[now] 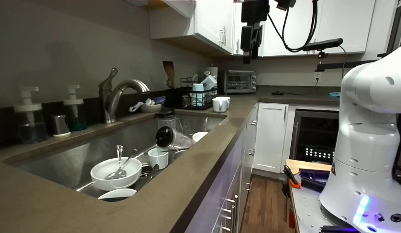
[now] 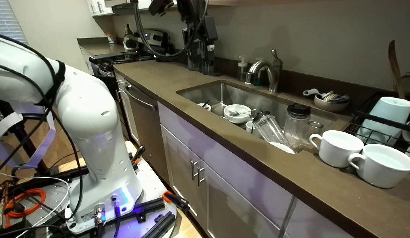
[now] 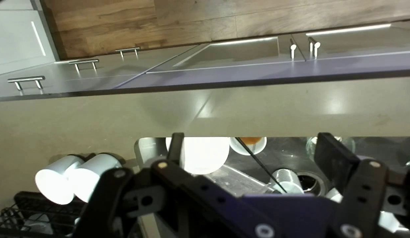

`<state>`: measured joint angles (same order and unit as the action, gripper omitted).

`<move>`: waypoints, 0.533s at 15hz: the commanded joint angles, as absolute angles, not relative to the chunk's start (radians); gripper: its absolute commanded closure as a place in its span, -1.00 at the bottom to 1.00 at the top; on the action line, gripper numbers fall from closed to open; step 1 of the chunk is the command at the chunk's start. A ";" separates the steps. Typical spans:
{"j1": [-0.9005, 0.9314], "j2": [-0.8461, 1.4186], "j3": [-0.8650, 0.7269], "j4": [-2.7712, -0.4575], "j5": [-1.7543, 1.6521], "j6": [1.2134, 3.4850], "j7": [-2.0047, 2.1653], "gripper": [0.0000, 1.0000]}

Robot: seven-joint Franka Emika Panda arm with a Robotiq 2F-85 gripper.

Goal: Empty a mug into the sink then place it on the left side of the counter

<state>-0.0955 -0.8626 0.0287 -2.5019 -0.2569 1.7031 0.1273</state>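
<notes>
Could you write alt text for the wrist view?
Open, empty black tool in the foreground; behind it, dishes in a steel sink. Two white mugs stand on the counter at picture left; wooden floor at top.

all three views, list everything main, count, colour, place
counter: one, grey-brown, along wall
cabinets: several, white, above and below counter
sink: one, steel, in counter
faucet: one, silver, behind sink
dispensers: two, white-topped, behind sink
jars: two, clear, black-lidded, in sink
dishes: several, white, in sink
rack: one, black, on counter
cups: at least two, pale-blue, in rack
mugs: two, white, on counter by rack
spatula: one, brown, by rack
oven: one, silver, counter corner
arm: one, white, beside counter
pincer: one, black, above counter height, open
</notes>
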 commanded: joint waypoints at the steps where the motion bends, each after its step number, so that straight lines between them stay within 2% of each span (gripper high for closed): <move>1: -0.174 -0.711 0.014 -2.465 -0.310 1.804 0.243 -1.00; 8: -0.312 -0.437 -0.052 -2.371 -0.307 1.874 0.469 -1.00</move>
<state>-0.2727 -0.5663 -0.0292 -2.4516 -0.3080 1.8663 0.3785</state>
